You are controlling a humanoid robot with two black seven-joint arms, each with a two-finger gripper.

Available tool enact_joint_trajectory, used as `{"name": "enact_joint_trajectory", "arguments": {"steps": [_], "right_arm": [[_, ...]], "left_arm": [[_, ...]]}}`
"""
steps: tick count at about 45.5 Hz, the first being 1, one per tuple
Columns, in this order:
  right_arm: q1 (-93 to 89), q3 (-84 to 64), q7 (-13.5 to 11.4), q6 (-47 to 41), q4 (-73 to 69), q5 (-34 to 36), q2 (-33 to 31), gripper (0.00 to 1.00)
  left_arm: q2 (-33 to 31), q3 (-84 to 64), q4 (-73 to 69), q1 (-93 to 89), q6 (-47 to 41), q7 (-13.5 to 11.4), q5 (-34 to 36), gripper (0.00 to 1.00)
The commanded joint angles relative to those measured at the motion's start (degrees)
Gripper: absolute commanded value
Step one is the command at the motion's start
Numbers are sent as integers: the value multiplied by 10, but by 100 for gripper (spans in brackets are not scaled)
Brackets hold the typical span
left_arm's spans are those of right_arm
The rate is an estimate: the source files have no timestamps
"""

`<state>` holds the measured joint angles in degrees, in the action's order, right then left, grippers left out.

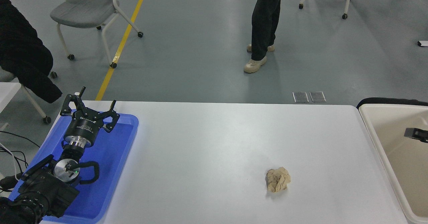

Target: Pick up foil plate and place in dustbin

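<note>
I can't find the foil plate anywhere on the table (214,137); I judge it lies low inside the dustbin (378,133), below my sightline. Only a black tip of my right gripper (416,133) pokes in at the right edge, above the bin's hollow, and I cannot tell its grip. My left gripper (88,112) sits parked over the blue tray (113,170), fingers spread.

Dustbin (378,130): cream tub at the tabletop's right end, smooth inside, right end effector (415,134) tip above it.
Foil plate: out of sight.
</note>
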<state>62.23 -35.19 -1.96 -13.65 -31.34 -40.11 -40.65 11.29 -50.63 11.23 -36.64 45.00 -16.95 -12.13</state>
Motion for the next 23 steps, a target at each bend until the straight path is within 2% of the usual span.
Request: {"name": "enact_joint_trajectory", "arguments": {"steps": [1, 9, 18, 23], "right_arm": [[161, -138, 1, -29, -151, 2, -22, 100], [278, -238, 3, -56, -217, 10, 6, 100], [448, -283, 6, -203, -328, 25, 13, 100], [517, -288, 5, -250, -374, 63, 30, 100]], "left_arm": [[0, 0, 1, 0, 0, 0, 0, 100], [0, 0, 1, 0, 0, 0, 0, 100], [1, 0, -1, 0, 0, 0, 0, 100], [1, 0, -1, 1, 0, 0, 0, 100]]}}
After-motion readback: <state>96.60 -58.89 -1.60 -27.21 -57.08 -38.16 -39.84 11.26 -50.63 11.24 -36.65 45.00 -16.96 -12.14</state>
